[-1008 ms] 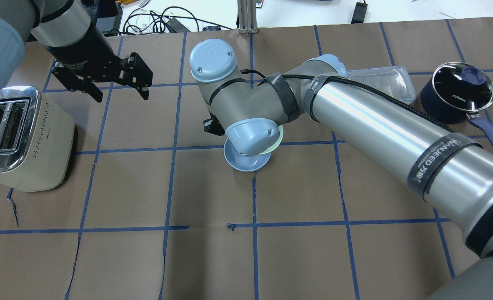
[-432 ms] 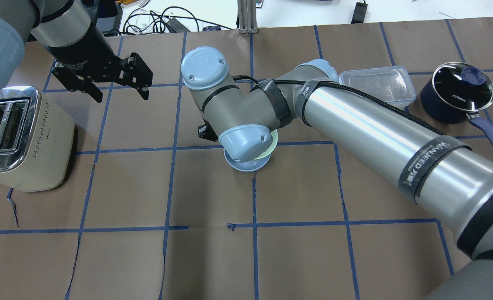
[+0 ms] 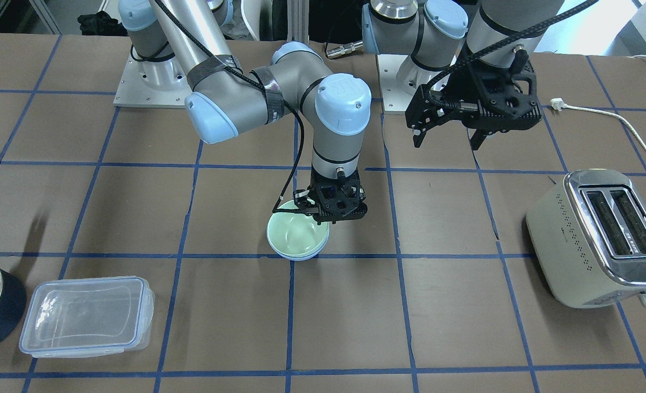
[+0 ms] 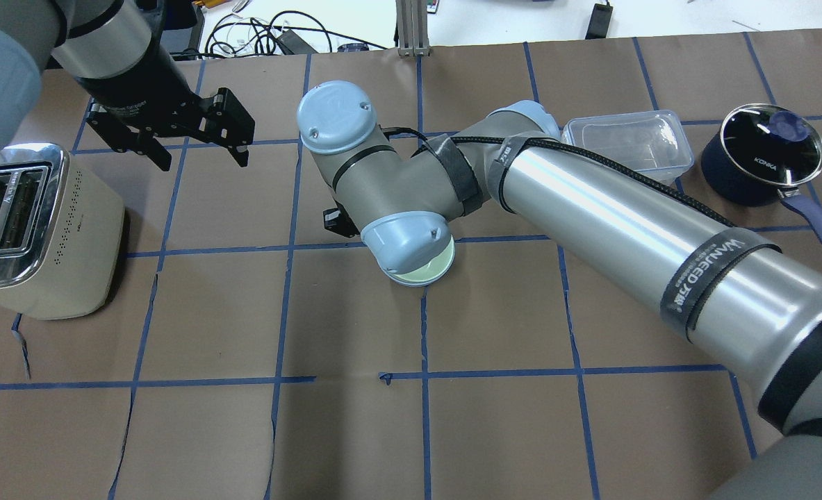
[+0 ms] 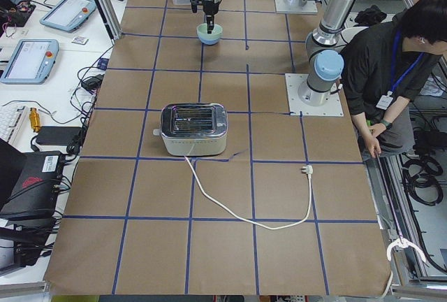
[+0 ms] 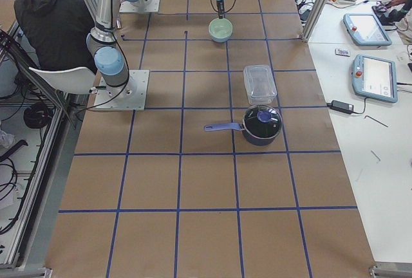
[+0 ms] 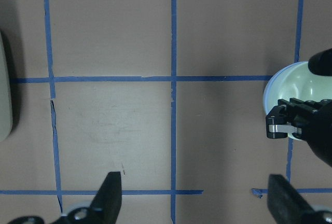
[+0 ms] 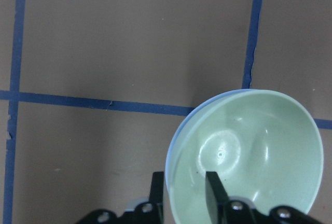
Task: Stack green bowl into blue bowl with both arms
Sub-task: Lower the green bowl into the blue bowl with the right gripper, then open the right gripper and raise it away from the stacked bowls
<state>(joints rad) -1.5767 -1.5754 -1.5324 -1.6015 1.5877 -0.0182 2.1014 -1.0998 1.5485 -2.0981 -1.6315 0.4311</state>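
Note:
The pale green bowl [image 3: 295, 234] sits nested in the light blue bowl [image 3: 301, 255] near the table's middle. Only a thin blue rim shows under it. My right gripper [image 3: 331, 215] is opening at the green bowl's rim. In the right wrist view [image 8: 184, 193] one finger is inside the green bowl [image 8: 249, 151] and one outside. In the overhead view the wrist hides the gripper and part of the green bowl [image 4: 421, 274]. My left gripper [image 4: 202, 161] is open and empty above the table, well apart from the bowls, also in the front view [image 3: 446, 144].
A cream toaster [image 4: 35, 229] stands at the robot's left, its cord [image 3: 628, 117] trailing toward the base. A clear lidded container [image 4: 629, 139] and a dark navy saucepan [image 4: 761, 153] are at the far right. A person [image 5: 391, 71] sits beside the robot base.
My right arm has moved the green bowl left and down onto the blue bowl, which now shows only a thin rim. The left arm has not moved.

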